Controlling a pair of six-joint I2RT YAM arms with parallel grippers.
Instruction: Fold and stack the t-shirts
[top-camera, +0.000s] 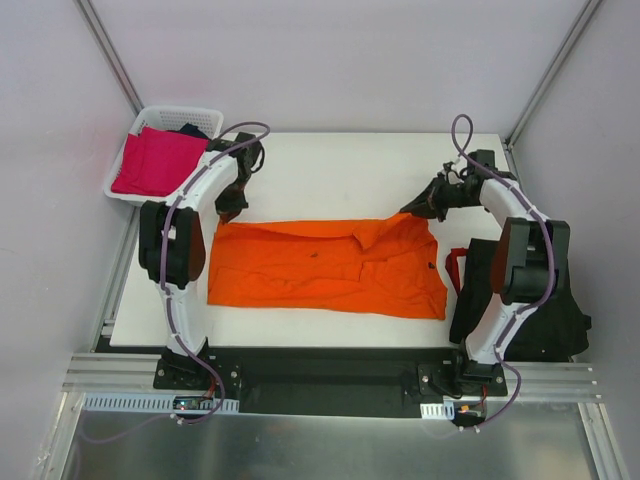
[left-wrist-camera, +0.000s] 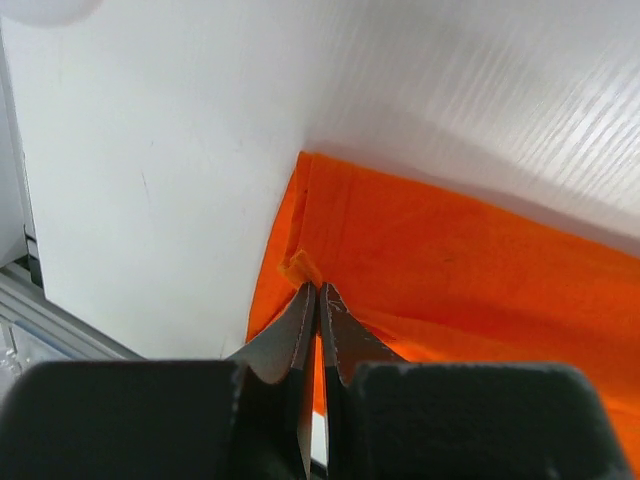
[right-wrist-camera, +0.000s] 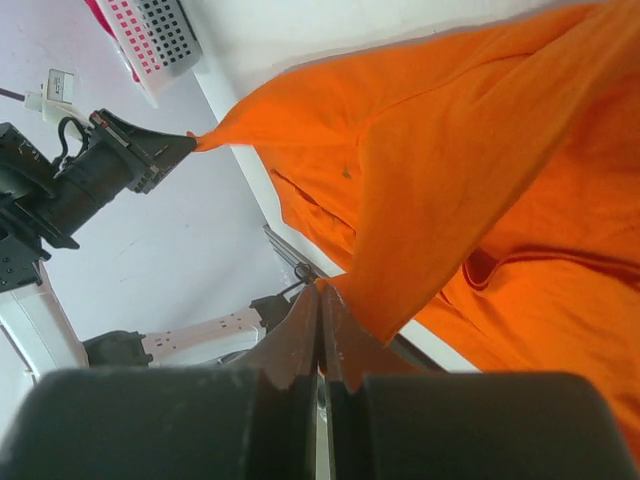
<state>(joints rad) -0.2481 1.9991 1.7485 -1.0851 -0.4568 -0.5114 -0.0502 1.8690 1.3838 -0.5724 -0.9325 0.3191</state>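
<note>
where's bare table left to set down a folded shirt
Widest bare patch: the far strip of the table behind the orange t-shirt, between the left gripper and right gripper, which both pinch it. A thin strip runs along its near hem. Crowded: black shirts on the right edge, basket beside the far left corner.
</note>
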